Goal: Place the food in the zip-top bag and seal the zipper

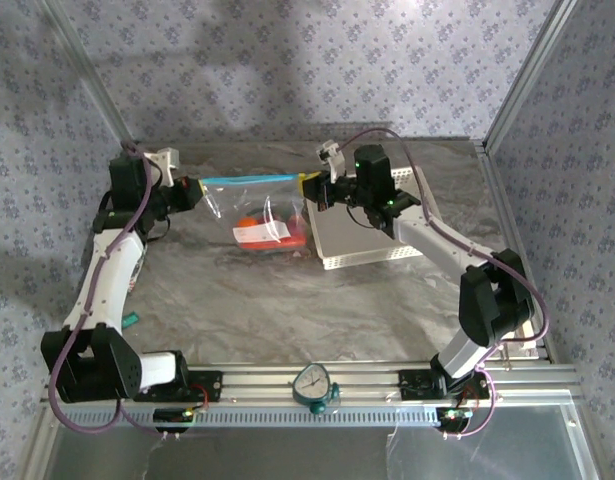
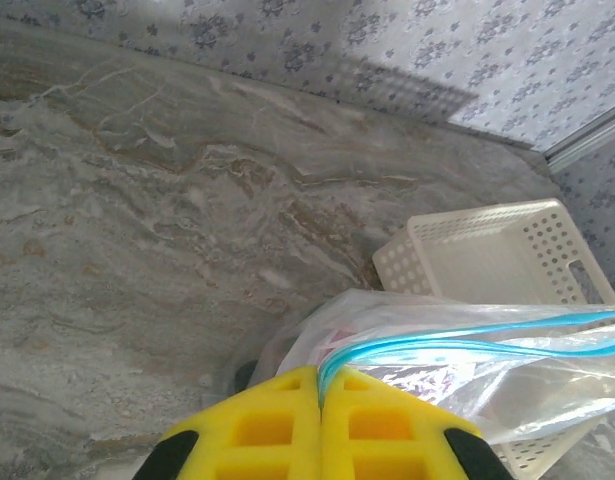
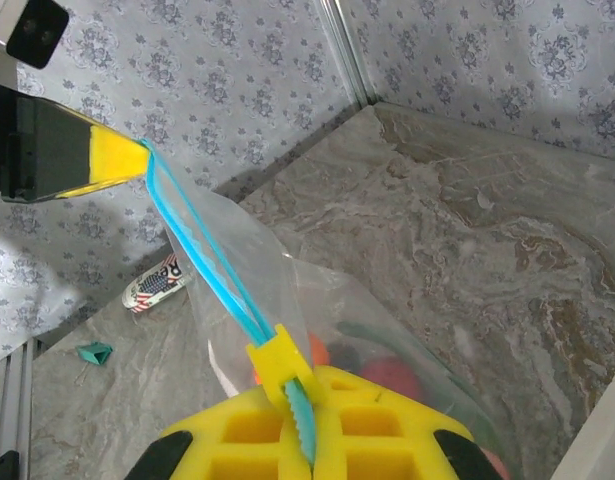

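Sagging with food [image 1: 259, 231], the floppy zip-top bag [image 1: 249, 205] hangs by its firmer-looking zipper [image 1: 252, 179], left gripper [image 2: 319, 376] and right gripper [image 3: 313, 402] pinching its 2 ends.

One zip-top bag [image 1: 237, 200], one basket [image 1: 367, 258]

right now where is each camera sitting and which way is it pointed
top: fixed above and behind, looking down on the table; the left arm and right arm show whole, left claw and right claw shut on the zipper.
left wrist: on the left arm, looking along its yellow fingers at the bag and the basket beyond.
right wrist: on the right arm, looking along its own fingers and the zipper toward the left claw.
shared: both wrist views show the blue zipper and the bag.
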`<state>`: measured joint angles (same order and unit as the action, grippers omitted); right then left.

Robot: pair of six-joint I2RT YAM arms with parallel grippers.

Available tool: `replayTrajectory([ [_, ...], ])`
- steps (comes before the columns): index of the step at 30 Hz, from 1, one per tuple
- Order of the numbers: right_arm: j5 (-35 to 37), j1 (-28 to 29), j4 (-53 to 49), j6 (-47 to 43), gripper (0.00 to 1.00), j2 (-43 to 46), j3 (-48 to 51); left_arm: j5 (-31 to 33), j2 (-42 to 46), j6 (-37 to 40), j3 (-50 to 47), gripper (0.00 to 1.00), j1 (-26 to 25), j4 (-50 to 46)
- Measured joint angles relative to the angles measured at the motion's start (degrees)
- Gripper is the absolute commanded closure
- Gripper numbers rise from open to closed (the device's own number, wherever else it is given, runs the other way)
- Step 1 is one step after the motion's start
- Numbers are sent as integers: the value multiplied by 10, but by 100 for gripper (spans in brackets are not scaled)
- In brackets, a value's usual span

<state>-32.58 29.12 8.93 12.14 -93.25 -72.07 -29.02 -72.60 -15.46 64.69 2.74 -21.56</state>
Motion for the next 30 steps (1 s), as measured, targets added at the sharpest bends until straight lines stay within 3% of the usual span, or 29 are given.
replayTrajectory([
  [12, -28, 1, 24, 1, 100, 7, 0, 14, 5, 18, 65, 100, 2, -48],
  [25, -73, 12, -50, -63, 98, 13, -43, 31, 16, 24, 80, 100, 6, -74],
  [26, -74, 12, -52, -67, 97, 8, -46, 32, 16, 24, 80, 100, 7, -74],
  [29, -76, 12, -60, -74, 73, -10, -55, 36, 15, 24, 80, 100, 8, -74],
  [30, -77, 12, -63, -76, 70, -16, -56, 37, 14, 24, 80, 100, 9, -74],
])
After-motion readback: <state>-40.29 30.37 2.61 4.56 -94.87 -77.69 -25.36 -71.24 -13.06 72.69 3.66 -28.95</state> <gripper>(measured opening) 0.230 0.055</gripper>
